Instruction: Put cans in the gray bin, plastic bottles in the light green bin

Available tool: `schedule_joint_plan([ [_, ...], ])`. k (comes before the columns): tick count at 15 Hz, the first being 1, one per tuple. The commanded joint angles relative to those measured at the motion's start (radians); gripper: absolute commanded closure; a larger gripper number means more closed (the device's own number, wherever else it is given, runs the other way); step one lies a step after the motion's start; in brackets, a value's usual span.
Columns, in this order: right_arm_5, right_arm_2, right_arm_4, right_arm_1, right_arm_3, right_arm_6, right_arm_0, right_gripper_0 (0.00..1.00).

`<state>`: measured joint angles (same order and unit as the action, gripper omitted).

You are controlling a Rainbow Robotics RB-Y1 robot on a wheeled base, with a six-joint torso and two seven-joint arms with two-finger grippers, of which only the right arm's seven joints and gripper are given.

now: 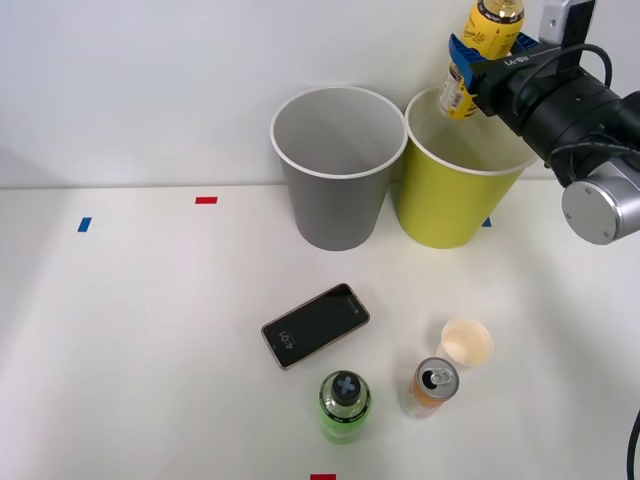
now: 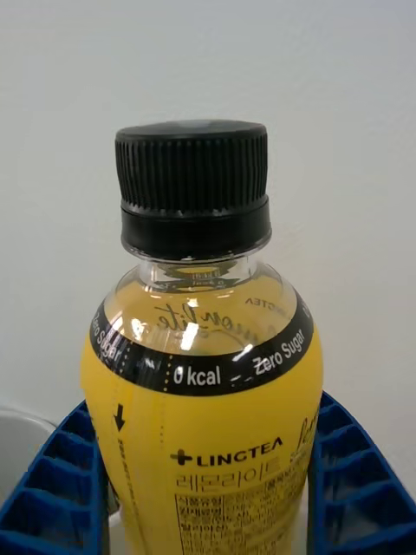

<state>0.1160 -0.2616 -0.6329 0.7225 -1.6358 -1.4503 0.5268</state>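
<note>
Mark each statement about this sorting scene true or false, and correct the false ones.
1. The right end effector holds the yellow bottle above the light green bin. True.
2. The orange can already lies inside the gray bin. False: it stands on the table, beside the paper cup.
3. The green bottle stands upright near the phone. True.
4. The yellow bottle has no cap. False: the wrist view shows a black cap on it.
5. The two bins stand far apart. False: they stand side by side.
</note>
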Motion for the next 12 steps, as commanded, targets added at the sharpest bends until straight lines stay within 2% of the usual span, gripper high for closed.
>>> schedule_joint_plan([
  [1, -0.001, -0.002, 0.007, 0.006, -0.03, 0.001, -0.013, 0.0],
  [4, -0.001, -0.001, 0.007, 0.04, -0.09, -0.002, -0.045, 0.0],
  [6, 0.001, 0.005, 0.019, 0.081, -0.187, -0.005, -0.116, 0.0],
  [9, -0.001, 0.101, 0.053, 0.146, -0.415, 0.004, -0.332, 0.0],
  [12, -0.004, 0.252, 0.087, 0.161, -0.628, 0.01, -0.611, 0.0],
])
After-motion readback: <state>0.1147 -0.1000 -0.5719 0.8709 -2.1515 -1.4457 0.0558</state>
